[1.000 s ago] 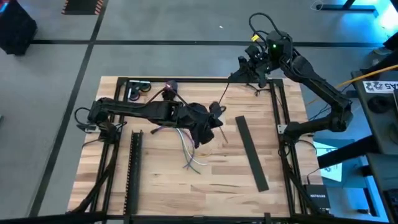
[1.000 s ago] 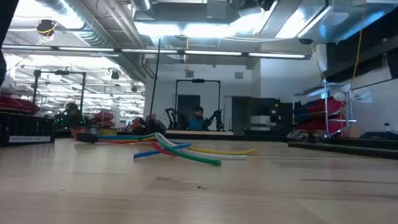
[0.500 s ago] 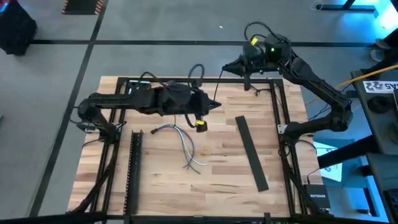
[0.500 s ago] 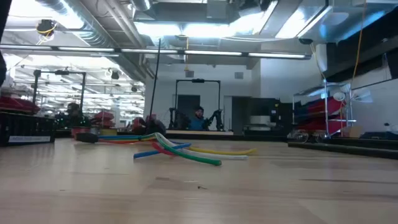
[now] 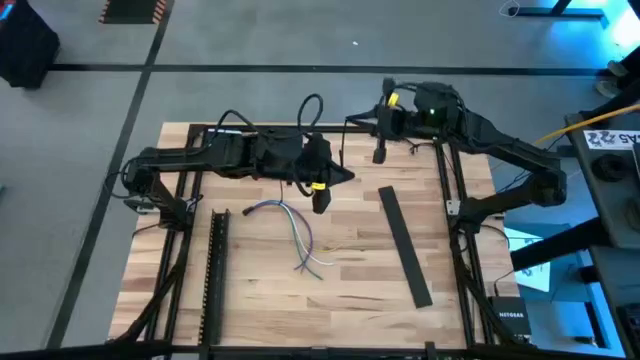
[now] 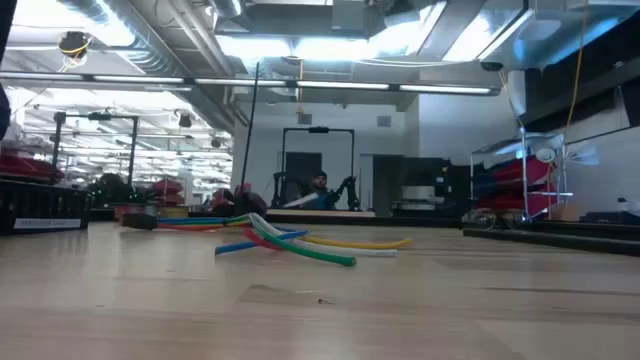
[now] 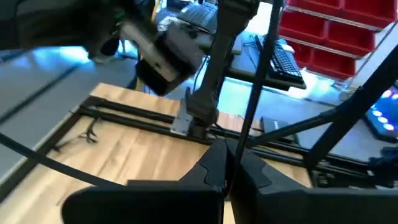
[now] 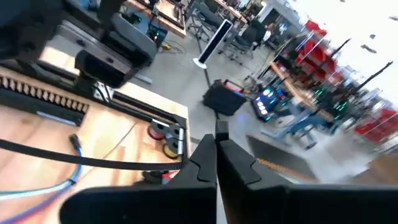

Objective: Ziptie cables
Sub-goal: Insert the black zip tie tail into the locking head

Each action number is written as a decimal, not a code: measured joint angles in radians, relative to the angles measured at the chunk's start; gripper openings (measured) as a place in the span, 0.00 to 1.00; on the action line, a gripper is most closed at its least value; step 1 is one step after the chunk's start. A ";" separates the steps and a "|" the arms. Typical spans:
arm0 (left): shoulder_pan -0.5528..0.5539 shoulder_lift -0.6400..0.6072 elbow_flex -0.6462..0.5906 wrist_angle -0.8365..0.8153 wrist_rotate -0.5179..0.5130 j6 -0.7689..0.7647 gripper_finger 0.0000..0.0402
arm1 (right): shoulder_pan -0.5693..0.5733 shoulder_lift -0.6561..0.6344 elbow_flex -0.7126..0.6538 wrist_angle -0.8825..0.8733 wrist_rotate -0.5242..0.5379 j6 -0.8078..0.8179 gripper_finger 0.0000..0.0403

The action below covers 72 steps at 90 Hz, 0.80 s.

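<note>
The cables (image 5: 300, 235), a small bundle of thin white, blue, green, red and yellow wires, lie loose on the wood at mid-table and also show in the low view (image 6: 290, 242) and the right wrist view (image 8: 56, 183). Above and beyond them a thin black zip tie (image 5: 345, 145) runs from my left gripper (image 5: 343, 175) to my right gripper (image 5: 350, 121). Both grippers hang above the table's far half, shut on the strip. My left gripper pinches the zip tie between its two shut fingers; the strip (image 7: 252, 118) comes out at the fingertips and runs on away from them. It is lifted clear of the table. My right gripper has the zip tie's ribbed end (image 8: 174, 165) at its shut fingertips, coming level from the table's right. The strip leaves sideways across the fingers, clear of the table.
A long flat black bar (image 5: 405, 245) lies on the right half of the table. A black toothed rack (image 5: 215, 270) lies along the left side. Red and yellow spools (image 8: 163, 140) sit at the far left corner. Black frame rails (image 5: 445, 190) edge the table.
My left gripper has risen from just above the cables and drawn back toward the far edge, turning as it went. My right gripper has moved toward the table's left. The zip tie between them has swung from a slant to running near-to-far.
</note>
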<state>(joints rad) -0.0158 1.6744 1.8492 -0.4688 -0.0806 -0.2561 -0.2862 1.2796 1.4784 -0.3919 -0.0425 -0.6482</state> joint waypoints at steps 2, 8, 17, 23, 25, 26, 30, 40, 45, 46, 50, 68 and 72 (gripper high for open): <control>0.004 0.002 0.000 -0.003 0.008 -0.009 0.00 | 0.014 0.000 0.000 0.000 0.018 -0.018 0.00; 0.012 0.014 0.000 -0.044 0.029 -0.050 0.00 | 0.056 0.000 0.000 -0.002 0.074 -0.070 0.00; 0.017 0.032 -0.001 -0.082 0.048 -0.081 0.00 | 0.115 0.000 0.000 -0.003 0.145 -0.146 0.00; 0.017 0.039 -0.001 -0.078 0.050 -0.095 0.00 | 0.146 0.000 0.000 -0.008 0.180 -0.185 0.00; 0.017 0.039 -0.001 -0.079 0.053 -0.100 0.00 | 0.157 0.000 0.000 -0.012 0.191 -0.197 0.00; 0.017 0.040 -0.001 -0.079 0.054 -0.102 0.00 | 0.162 0.000 0.000 -0.015 0.197 -0.200 0.00; 0.017 0.041 -0.001 -0.079 0.056 -0.112 0.00 | 0.179 0.000 0.000 -0.030 0.221 -0.215 0.00; 0.017 0.044 -0.001 -0.095 0.056 -0.139 0.00 | 0.224 0.000 0.000 -0.065 0.270 -0.253 0.00; 0.019 0.045 -0.001 -0.103 0.056 -0.143 0.00 | 0.247 0.000 0.000 -0.079 0.287 -0.265 0.00; 0.019 0.045 -0.001 -0.103 0.056 -0.145 0.00 | 0.251 0.000 0.000 -0.080 0.290 -0.266 0.00; 0.019 0.046 -0.001 -0.106 0.056 -0.157 0.00 | 0.265 0.000 0.000 -0.080 0.310 -0.270 0.00; 0.017 0.061 -0.001 -0.100 0.056 -0.179 0.00 | 0.294 -0.001 0.000 -0.072 0.348 -0.277 0.00; 0.017 0.068 -0.001 -0.100 0.056 -0.182 0.00 | 0.301 -0.001 0.000 -0.068 0.352 -0.277 0.00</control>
<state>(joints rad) 0.0010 1.7421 1.8484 -0.5685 -0.0245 -0.4380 0.0147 1.2789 1.4788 -0.4603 0.3099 -0.9253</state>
